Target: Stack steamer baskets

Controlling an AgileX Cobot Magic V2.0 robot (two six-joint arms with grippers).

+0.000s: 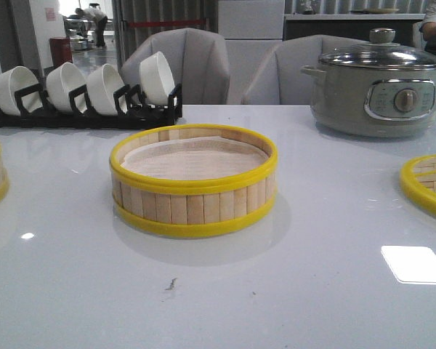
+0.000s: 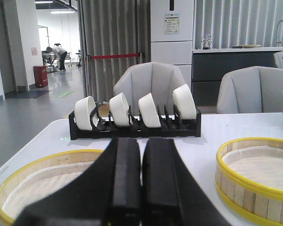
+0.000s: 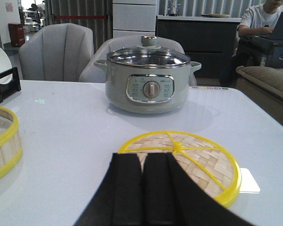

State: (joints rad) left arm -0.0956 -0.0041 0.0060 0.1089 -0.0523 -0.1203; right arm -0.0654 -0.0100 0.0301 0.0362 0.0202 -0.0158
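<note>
only the right wrist view shows most of the woven lid [image 3: 188, 160].

Yellow-rimmed steamer basket [image 1: 193, 182], pale slats

basket [image 1: 193, 183] — bamboo slats, glossy yellow rims | table [image 1: 312, 276] — glossy white | liner [image 1: 192, 160] perhaps cloth

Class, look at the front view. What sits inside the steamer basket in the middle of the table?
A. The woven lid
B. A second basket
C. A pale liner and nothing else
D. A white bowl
C: the middle steamer basket shows only a pale liner on its floor.
</note>
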